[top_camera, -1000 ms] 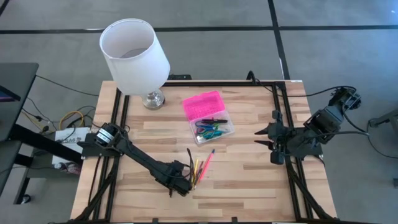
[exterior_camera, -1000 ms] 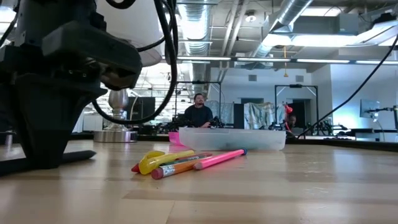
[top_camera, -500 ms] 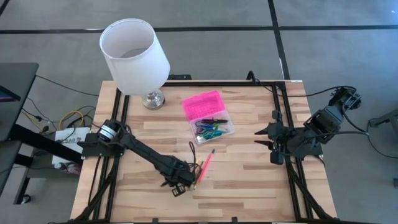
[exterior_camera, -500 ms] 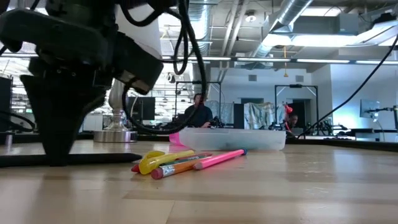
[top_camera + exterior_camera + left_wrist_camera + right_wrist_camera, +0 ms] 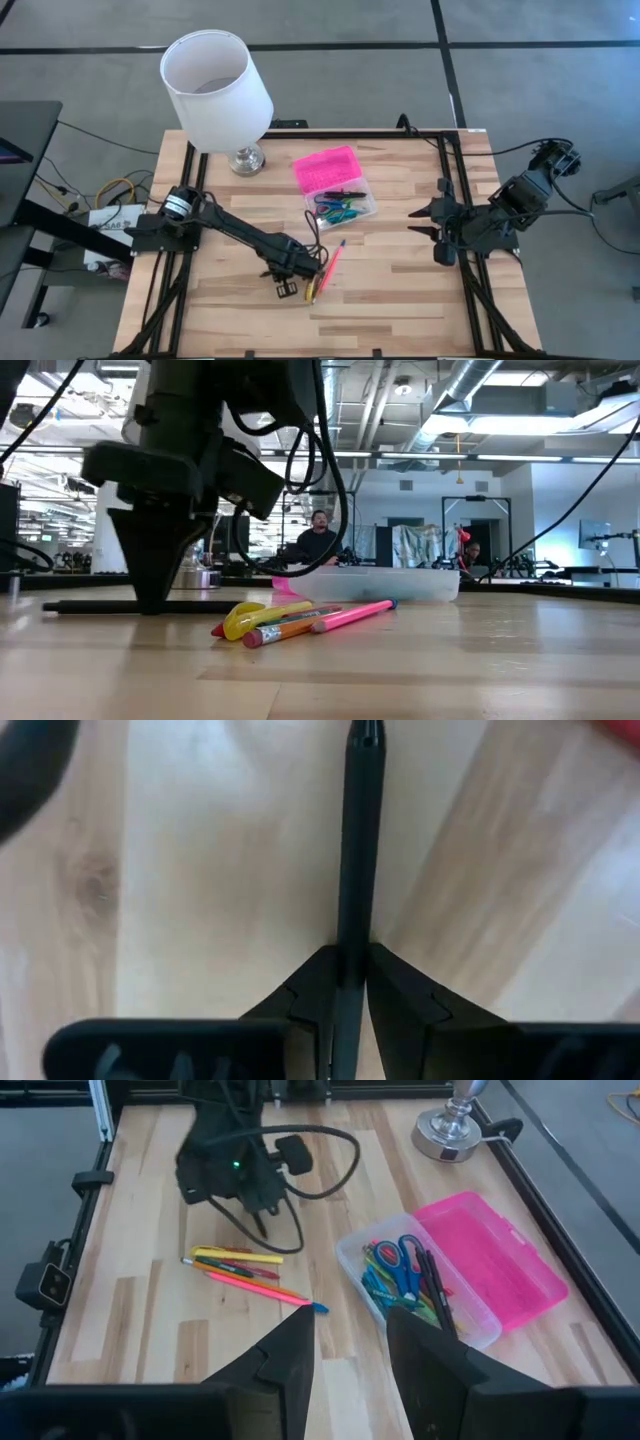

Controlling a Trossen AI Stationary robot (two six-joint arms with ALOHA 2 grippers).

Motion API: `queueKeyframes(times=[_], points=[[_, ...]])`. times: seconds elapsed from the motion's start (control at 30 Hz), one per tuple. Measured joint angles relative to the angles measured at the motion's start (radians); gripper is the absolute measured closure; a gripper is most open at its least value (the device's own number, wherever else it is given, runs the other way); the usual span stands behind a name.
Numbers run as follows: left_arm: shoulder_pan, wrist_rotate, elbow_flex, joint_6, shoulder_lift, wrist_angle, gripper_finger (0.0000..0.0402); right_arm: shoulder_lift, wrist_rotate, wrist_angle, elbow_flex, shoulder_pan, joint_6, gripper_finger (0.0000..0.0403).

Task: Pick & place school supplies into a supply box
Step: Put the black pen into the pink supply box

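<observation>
Left gripper [image 5: 303, 262] clenched on black pen [image 5: 357, 860]; left wrist and low views show grip, fingers [image 5: 400, 995] pinching barrel over bare wood. High view: gripper just below supply box [image 5: 335, 186], beside loose pencils. Low view: yellow marker [image 5: 245, 618], orange pencil [image 5: 290, 625], pink pencil [image 5: 352, 614] lying together in front of box. Right wrist view: box open, pink lid flat, blue-handled scissors [image 5: 404, 1266] and pens inside clear base. Right gripper [image 5: 428, 222] released, right of box.

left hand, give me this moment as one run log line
left hand: shut on black pen, at table | right hand: open, waiting at right edge | supply box: open, part filled
</observation>
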Motion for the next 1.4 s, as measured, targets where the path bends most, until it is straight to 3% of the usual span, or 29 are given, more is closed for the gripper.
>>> queueKeyframes(times=[0.6,1.07,1.4], points=[[0.060,-0.033,-0.002,0.099,0.000,0.022,0.0313,0.076,-0.026,0.005,0.000,0.014,0.033,0.0283],[0.068,-0.029,-0.002,0.058,0.000,0.030,0.0376,0.191,-0.088,-0.004,0.000,0.015,0.033,0.0283],[0.066,-0.005,0.021,0.011,0.004,0.002,0.0363,0.192,-0.105,-0.005,0.000,0.022,0.041,0.0283]])
